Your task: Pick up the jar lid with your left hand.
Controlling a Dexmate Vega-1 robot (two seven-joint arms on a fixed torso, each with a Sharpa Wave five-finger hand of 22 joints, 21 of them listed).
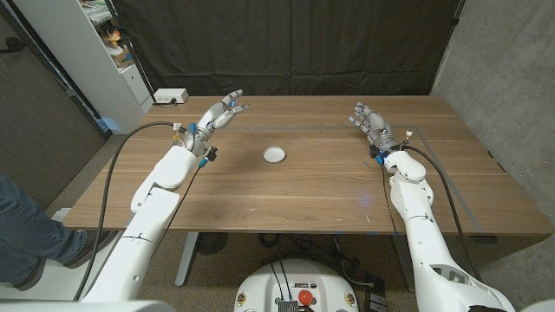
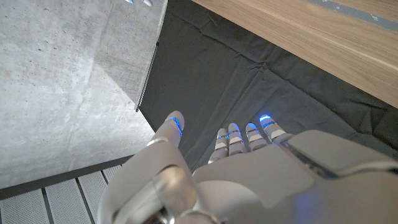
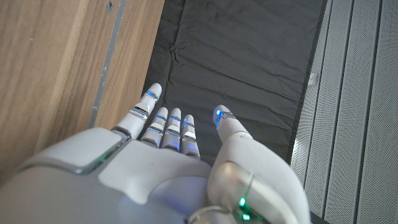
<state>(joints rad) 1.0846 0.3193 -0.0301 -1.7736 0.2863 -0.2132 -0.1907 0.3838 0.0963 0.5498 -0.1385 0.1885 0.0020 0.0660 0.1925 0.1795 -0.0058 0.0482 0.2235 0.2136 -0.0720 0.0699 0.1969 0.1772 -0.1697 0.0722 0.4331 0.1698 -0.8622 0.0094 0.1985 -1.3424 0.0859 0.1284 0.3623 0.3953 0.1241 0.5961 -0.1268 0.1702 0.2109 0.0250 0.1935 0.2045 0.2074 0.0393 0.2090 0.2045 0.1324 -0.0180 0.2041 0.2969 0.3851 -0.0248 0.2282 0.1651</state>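
Not started: jar lid untouched on surface; left hand well apart, fingers spread, empty. Reach, grasp, lift remaining.

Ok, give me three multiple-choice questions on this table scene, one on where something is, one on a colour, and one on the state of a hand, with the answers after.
1. Where does the jar lid lie?
A. Near the middle of the table, between the two hands
B. In the left hand
C. At the table's near right corner

2. What colour is the lid?
A. Red
B. White
C. Black

3. How is the left hand right now?
A. Holding the lid
B. Closed in a fist
C. Open, holding nothing

Answers:
1 A: the head view shows the lid on bare wood, apart from both the left hand and the right hand.
2 B: it shows as a white round against the brown wood.
3 C: its fingers are spread, with nothing in them.
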